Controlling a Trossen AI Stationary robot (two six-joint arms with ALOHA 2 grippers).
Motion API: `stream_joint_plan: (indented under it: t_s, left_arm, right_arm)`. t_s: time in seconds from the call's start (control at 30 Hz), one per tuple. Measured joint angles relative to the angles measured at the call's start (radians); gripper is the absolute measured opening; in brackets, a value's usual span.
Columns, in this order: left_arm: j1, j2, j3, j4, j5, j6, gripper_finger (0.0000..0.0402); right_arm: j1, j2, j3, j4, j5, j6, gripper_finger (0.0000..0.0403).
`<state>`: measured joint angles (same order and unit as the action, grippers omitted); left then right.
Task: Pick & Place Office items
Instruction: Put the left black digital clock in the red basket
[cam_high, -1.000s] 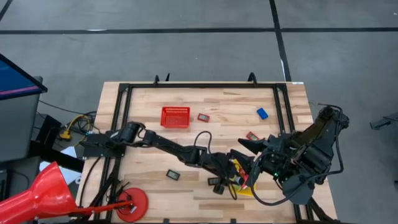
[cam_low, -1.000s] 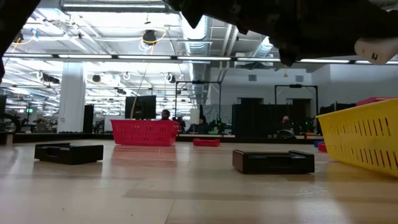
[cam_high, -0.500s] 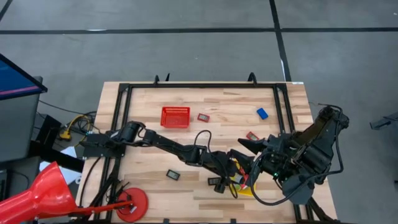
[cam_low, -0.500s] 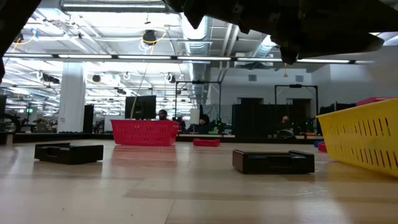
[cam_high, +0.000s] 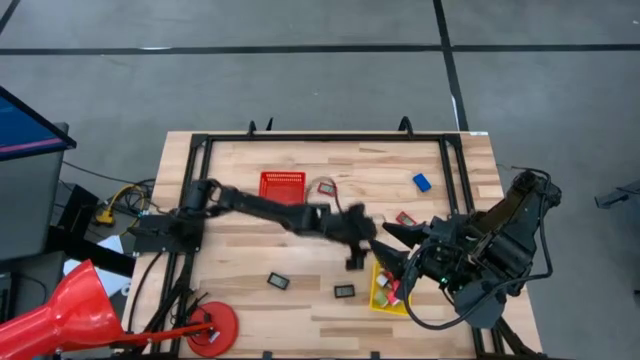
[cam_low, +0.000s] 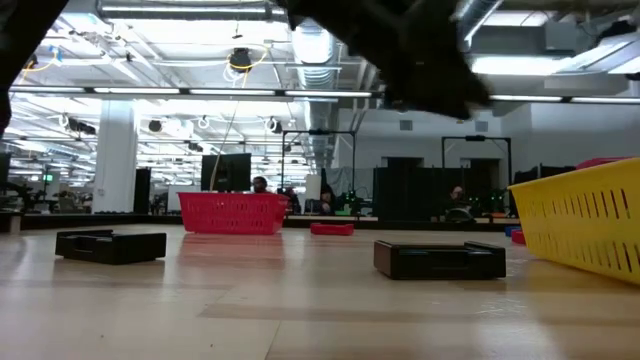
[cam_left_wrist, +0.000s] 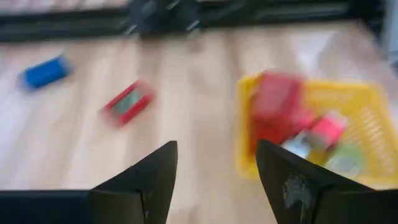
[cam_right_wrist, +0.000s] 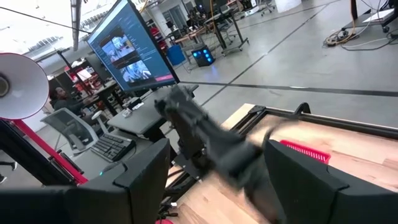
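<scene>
My left gripper (cam_left_wrist: 214, 171) is open and holds nothing; it hovers over the table's middle (cam_high: 356, 252), just left of the yellow bin (cam_high: 388, 291). The bin holds several small pieces, red, pink and green (cam_left_wrist: 311, 134). Loose on the wood lie a blue block (cam_high: 421, 182), two red-framed pieces (cam_high: 327, 187) (cam_high: 405, 218) and two flat dark rectangles (cam_high: 278, 282) (cam_high: 344, 291). The red mesh basket (cam_high: 282, 187) stands near the far edge. My right gripper (cam_right_wrist: 214, 183), also open, waits above the bin's far end (cam_high: 393, 250).
The low view shows the dark rectangles (cam_low: 438, 258) (cam_low: 110, 245) flat on the table, the red basket (cam_low: 232, 212) behind and the yellow bin's wall (cam_low: 585, 225) at right. A red lamp stand (cam_high: 212, 328) sits at the near left corner. Bare wood lies between basket and bin.
My left gripper has swung away from above the yellow bin, toward the table's far and left side, and now hangs over the table's middle; it shows blurred from the motion. The right arm has kept still.
</scene>
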<state>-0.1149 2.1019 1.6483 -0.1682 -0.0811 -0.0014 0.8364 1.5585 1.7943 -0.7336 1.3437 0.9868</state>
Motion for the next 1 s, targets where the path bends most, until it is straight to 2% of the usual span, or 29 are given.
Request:
stream_joint_plan:
  t_s: [0.17, 0.23, 0.33, 0.4, 0.5, 0.57, 0.67, 0.8, 0.9, 1.0]
  left_arm:
    - [0.078, -0.144, -0.131, -0.115, -0.022, 0.016, 0.0203]
    - [0.113, -0.213, -0.198, -0.152, -0.051, -0.044, 0.0202]
    - [0.183, -0.313, -0.33, -0.182, -0.042, -0.172, 0.0205]
    - [0.219, -0.381, -0.435, -0.155, 0.015, -0.179, 0.0206]
    - [0.206, -0.5, -0.579, -0.089, 0.133, -0.139, 0.0207]
    - [0.175, -0.577, -0.662, -0.068, 0.158, -0.166, 0.0207]
    - [0.102, -0.685, -0.767, -0.079, 0.143, -0.212, 0.0208]
    - [-0.083, -0.818, -0.867, -0.066, 0.147, -0.22, 0.021]
    - [-0.25, -0.881, -0.901, -0.062, 0.025, -0.27, 0.0211]
    - [-0.389, -0.886, -0.91, -0.069, -0.111, -0.349, 0.0216]
  right_arm:
    - [0.0, 0.0, 0.0, 0.003, 0.014, -0.01, 0.0256]
    - [0.0, 0.0, 0.0, 0.012, 0.019, -0.023, 0.0256]
    - [0.0, 0.0, 0.0, 0.009, 0.019, -0.03, 0.0256]
    - [-0.001, 0.0, 0.0, 0.009, 0.019, -0.038, 0.0256]
    - [-0.004, 0.0, 0.0, 0.009, 0.019, -0.061, 0.0256]
    - [-0.009, 0.0, 0.0, 0.009, 0.015, -0.084, 0.0256]
    - [-0.02, 0.0, 0.0, 0.006, -0.023, -0.105, 0.0256]
    - [-0.037, -0.004, 0.0, -0.034, -0.06, -0.105, 0.0256]
    - [-0.046, -0.012, 0.0, -0.058, -0.059, -0.1, 0.0256]
    - [-0.053, -0.022, 0.0, -0.076, -0.061, -0.097, 0.0256]
